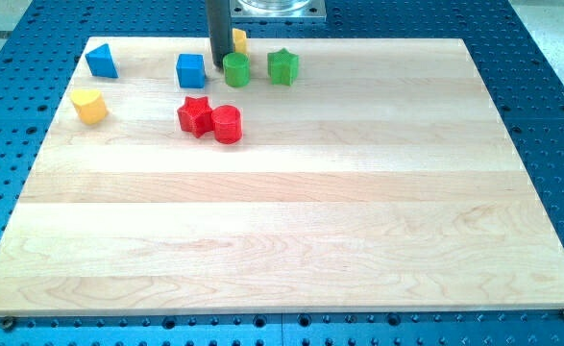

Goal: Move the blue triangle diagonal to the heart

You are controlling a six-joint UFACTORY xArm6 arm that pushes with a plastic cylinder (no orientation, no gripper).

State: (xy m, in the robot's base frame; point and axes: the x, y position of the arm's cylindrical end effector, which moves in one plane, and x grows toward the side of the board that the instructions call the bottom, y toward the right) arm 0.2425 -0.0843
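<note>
The blue triangle sits at the view's top left of the wooden board. The yellow heart lies just below it, near the left edge. My tip is at the view's top centre, far right of the triangle. It stands between the blue cube on its left and the green cylinder on its right, close to both.
A yellow block is partly hidden behind the rod. A green star-like block sits right of the green cylinder. A red star and a red cylinder touch each other below the blue cube.
</note>
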